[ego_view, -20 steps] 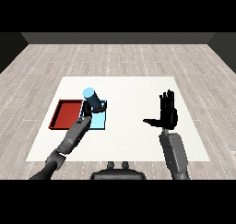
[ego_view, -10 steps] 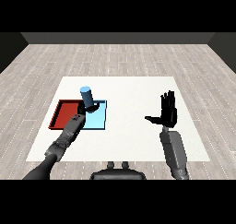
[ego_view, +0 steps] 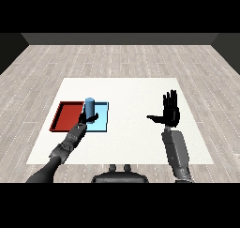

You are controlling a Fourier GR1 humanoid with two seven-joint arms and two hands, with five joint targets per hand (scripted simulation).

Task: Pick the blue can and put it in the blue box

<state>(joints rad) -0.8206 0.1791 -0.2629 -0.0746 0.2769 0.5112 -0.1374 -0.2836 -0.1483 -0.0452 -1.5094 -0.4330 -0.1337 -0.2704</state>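
Nearest to us, our left hand (ego_view: 88, 118) was curled round the can (ego_view: 89, 108), holding it upright over the blue tray (ego_view: 102, 115), towards that tray's left side and close to the wall it shares with the red tray (ego_view: 67, 115). We could not tell whether the can's base touched the tray floor or hung just above it, since the hand covered the lower part.

That was where we saw the risk. In our judgement, if the fingers let go while the base was off the floor or the can was tilted, a tall, narrow cylinder like this could tip and roll. Being so near the shared wall, it could also settle on the rim or fall into the red tray. Drawing the hand back sideways rather than up might knock it over too.

Our right hand (ego_view: 170, 113) stood well apart on the other side, palm down, fingers straight and spread with the thumb out, holding nothing.

The can looked like a smooth, light blue cylinder with a flat top, which we would expect to slide easily. Both trays were shallow, flat rectangles with low walls, lying side by side and touching. The table (ego_view: 136, 91) was plain, matt white. Beyond it lay a floor (ego_view: 122, 58) of pale grey planks, ending at a dark wall.
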